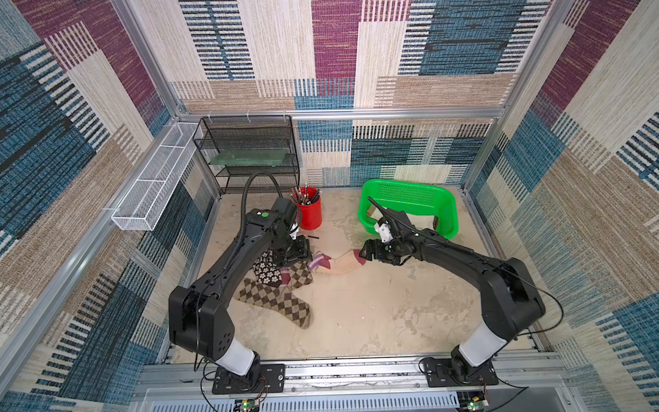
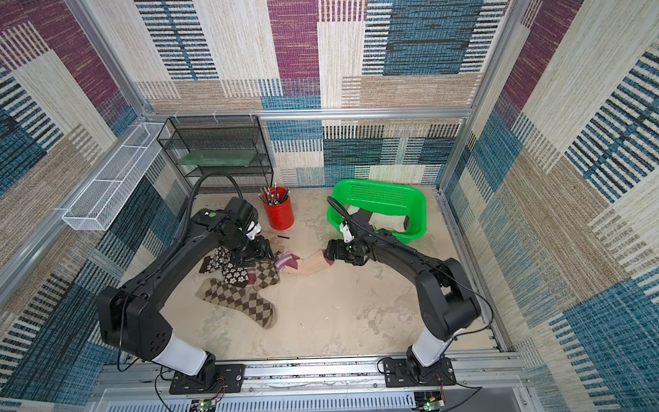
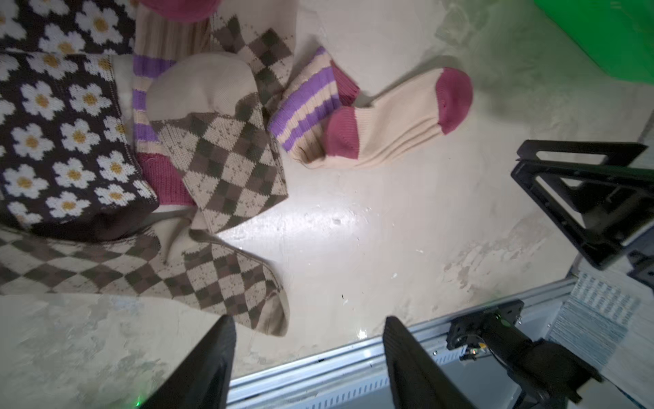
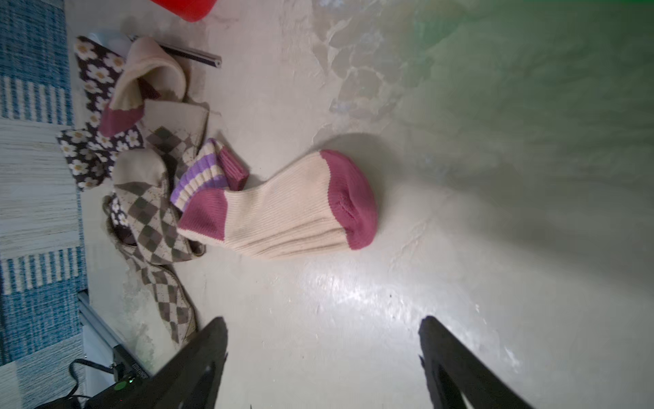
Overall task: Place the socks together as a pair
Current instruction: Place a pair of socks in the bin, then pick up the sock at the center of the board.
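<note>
Hovering at the heap, top views: we find the left gripper (image 1: 296, 253) above the flower socks (image 1: 265, 274), and the right gripper (image 1: 367, 252) over the maroon toe of the striped sock (image 1: 342, 266), near the green basket (image 1: 406, 199).
Left wrist: jaws apart and empty. The striped sock's mate (image 3: 148, 81) lies buried under the argyle socks (image 3: 230, 166). We judge that a pull there could drag its neighbours along.
Right wrist: jaws wide, nothing between them. The striped sock lies flat on the table (image 4: 460, 248). We fear a pinch on the toe alone may slip, or tug the heap its cuff touches.
</note>
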